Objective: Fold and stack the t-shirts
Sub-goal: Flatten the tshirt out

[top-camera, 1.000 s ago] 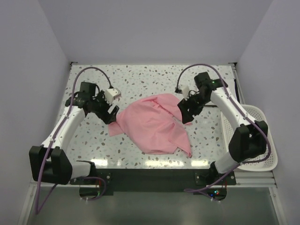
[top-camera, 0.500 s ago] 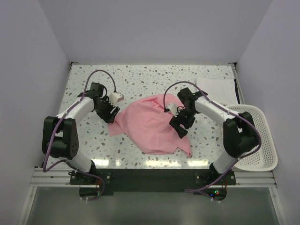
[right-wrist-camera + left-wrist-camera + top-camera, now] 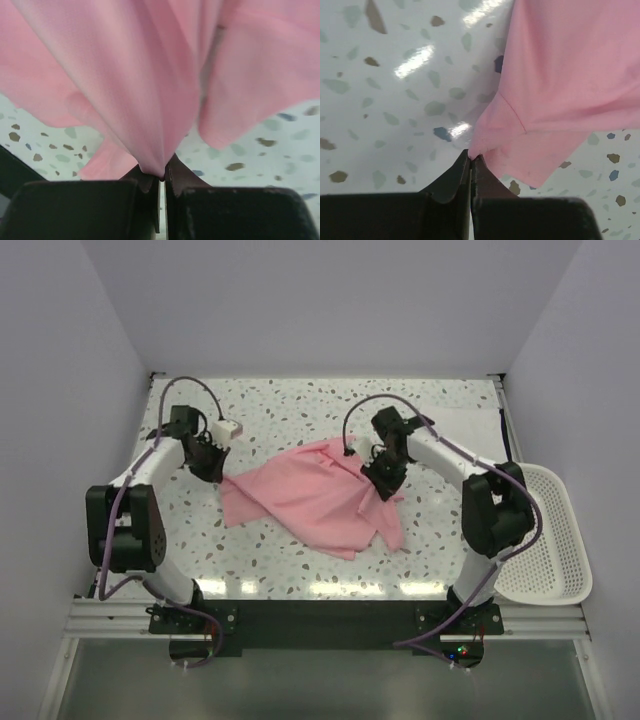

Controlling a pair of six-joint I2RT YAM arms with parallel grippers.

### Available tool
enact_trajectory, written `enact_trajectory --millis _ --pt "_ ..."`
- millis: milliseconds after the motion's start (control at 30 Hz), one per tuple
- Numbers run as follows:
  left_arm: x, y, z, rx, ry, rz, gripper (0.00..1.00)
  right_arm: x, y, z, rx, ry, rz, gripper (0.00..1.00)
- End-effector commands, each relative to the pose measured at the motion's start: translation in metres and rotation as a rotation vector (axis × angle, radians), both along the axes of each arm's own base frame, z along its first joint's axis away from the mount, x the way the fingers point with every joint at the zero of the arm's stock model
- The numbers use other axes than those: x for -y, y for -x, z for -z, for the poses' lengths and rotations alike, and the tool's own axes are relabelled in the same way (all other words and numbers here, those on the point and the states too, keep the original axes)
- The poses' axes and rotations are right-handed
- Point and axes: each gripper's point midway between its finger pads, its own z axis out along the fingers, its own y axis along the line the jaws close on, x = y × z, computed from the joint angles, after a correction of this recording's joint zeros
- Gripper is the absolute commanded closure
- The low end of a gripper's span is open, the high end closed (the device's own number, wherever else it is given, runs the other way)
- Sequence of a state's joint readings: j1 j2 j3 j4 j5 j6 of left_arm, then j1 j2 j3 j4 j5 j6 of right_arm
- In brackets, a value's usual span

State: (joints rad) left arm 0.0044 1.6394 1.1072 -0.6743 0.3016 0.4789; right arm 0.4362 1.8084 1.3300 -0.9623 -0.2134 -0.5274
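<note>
Bent inward over mid-table from either side, with the left gripper (image 3: 471, 159) pinched shut on the left hem of the pale pink t-shirt (image 3: 310, 505) and the right gripper (image 3: 162, 175) clamped on a bunched fold at its far right. Spread crumpled across the speckled table (image 3: 300, 405), between plain pale walls (image 3: 330, 300), with a white basket (image 3: 555, 530) at right.

Pose, left arm (image 3: 150, 465): up from the near-left corner of the tabletop (image 3: 300, 405), elbow folded near the left edge, forearm running toward the far side, wrist bent inward. Its left gripper (image 3: 214, 468) sits low in the far-left part, fingers (image 3: 451, 176) pressed together on a corner of the pink t-shirt (image 3: 310, 505).

Pose, right arm (image 3: 450, 455): up from the near-right corner, forearm reaching inward. Its right gripper (image 3: 382, 476) is right of centre, fingers (image 3: 181, 181) pinched on a bunched fold of that shirt.
</note>
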Motion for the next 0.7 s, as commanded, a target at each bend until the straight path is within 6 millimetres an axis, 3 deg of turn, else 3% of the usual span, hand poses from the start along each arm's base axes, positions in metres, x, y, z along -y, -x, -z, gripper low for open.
enact_trajectory --millis 0,67,100,167,200,233,300,367,400,433,467,500,533,567,667 --pt "-0.013 -0.033 -0.074 0.203 0.058 -0.017 1.0 0.003 -0.04 -0.05 0.104 -0.068 -0.01 1.0" --pt "-0.016 -0.033 -0.091 0.254 0.037 0.016 1.0 0.002 -0.049 -0.067 0.115 -0.095 -0.05 1.0" --pt "-0.017 -0.034 -0.115 0.325 0.026 0.03 1.0 0.005 -0.039 -0.07 0.081 -0.091 -0.066 1.0" --pt "-0.016 -0.028 -0.137 0.392 0.008 0.101 1.0 0.011 -0.021 -0.077 0.046 -0.094 -0.126 1.0" --pt "-0.011 -0.019 -0.157 0.452 0.008 0.149 1.0 0.015 -0.011 -0.076 0.023 -0.084 -0.145 1.0" --pt "-0.009 -0.007 -0.16 0.452 -0.009 0.215 1.0 0.023 0.005 -0.067 -0.025 -0.062 -0.182 1.0" --pt "0.001 0.015 -0.171 0.472 0.007 0.3 1.0 0.039 0.012 -0.061 -0.027 -0.026 -0.171 1.0" --pt "0.007 0.042 -0.164 0.426 0.007 0.401 1.0 0.047 0.01 -0.054 -0.061 -0.049 -0.112 1.0" --pt "0.01 0.051 -0.166 0.43 0.007 0.431 1.0 0.039 0.012 -0.059 -0.102 -0.113 -0.101 1.0" --pt "0.01 0.062 -0.163 0.412 -0.004 0.48 1.0 0.032 -0.002 -0.08 -0.072 -0.168 -0.147 1.0" --pt "0.011 0.068 -0.162 0.408 -0.009 0.506 1.0 0.035 0.015 -0.092 -0.182 -0.19 -0.146 1.0" --pt "0.01 0.075 -0.165 0.405 -0.017 0.521 1.0 0.031 0.014 -0.095 -0.225 -0.227 -0.16 1.0" --pt "0.01 0.076 -0.168 0.414 -0.03 0.543 1.0 0.026 -0.001 -0.107 -0.164 -0.258 -0.166 1.0" --pt "0.009 0.076 -0.169 0.414 -0.032 0.546 1.0 0.028 -0.005 -0.108 -0.143 -0.25 -0.191 1.0" --pt "0.011 0.067 -0.162 0.38 -0.016 0.521 1.0 0.03 -0.031 -0.084 -0.112 -0.182 -0.207 1.0"
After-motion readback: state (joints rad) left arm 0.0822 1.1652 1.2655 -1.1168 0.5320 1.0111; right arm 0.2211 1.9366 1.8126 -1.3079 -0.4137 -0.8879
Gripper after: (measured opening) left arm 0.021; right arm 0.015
